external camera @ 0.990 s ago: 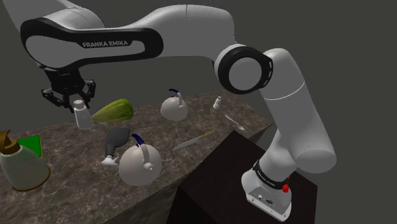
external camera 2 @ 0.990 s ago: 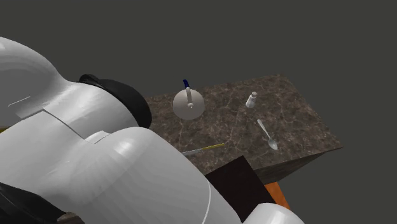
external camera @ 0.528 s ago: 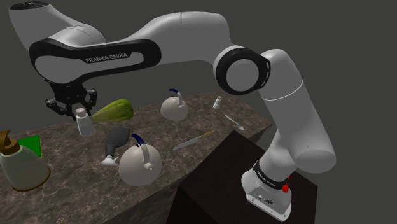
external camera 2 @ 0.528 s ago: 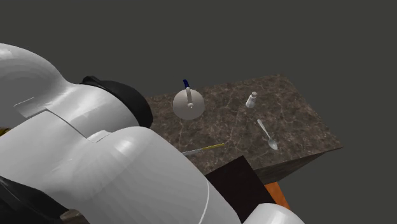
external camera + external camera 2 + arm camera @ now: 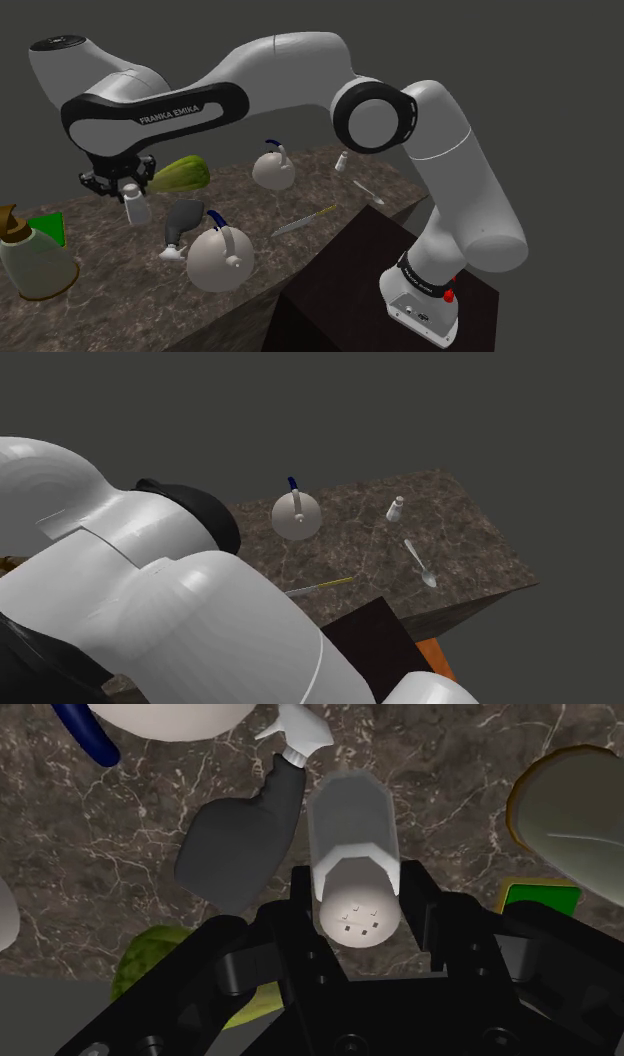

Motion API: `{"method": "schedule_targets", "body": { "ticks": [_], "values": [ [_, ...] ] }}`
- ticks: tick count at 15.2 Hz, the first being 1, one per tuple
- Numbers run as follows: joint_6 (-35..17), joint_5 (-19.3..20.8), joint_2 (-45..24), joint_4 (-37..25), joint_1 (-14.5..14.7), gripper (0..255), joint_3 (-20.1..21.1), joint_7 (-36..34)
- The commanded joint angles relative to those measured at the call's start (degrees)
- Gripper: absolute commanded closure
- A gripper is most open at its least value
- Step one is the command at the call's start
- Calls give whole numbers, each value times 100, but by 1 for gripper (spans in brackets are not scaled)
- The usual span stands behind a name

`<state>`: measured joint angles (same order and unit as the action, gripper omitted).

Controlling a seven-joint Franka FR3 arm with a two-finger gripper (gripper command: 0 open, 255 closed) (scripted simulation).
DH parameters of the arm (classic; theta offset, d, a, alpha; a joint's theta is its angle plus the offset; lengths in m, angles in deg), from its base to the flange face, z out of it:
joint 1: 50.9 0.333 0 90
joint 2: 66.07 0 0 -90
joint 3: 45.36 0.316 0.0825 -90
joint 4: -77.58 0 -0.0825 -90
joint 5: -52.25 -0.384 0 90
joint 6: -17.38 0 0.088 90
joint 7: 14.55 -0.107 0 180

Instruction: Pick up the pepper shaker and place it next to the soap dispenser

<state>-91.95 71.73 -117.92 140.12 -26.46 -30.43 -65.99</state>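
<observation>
- Since a second ago we have lowered the gripper [image 5: 128, 187] toward the marbled counter [image 5: 110, 255], and the pepper shaker [image 5: 137, 208] has come down with it.
- Our fingers [image 5: 300, 899] pinch the shaker at its cap end. It hangs beside the dark spray bottle [image 5: 240, 844]; we cannot tell whether its base touches.
- We judge this the placing step, with the soap dispenser [image 5: 35, 258] near, toward the shoulder view's left.
- Next we should seat the base flat, then release.
</observation>
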Motion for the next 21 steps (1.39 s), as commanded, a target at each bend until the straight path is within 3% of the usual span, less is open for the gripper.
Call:
{"method": "schedule_targets", "body": {
  "ticks": [1,21],
  "values": [
    [-102,16,-66,34,2,255,-11,-19],
    [-941,172,-976,-31,71,255,-157,-161]
  ]
}}
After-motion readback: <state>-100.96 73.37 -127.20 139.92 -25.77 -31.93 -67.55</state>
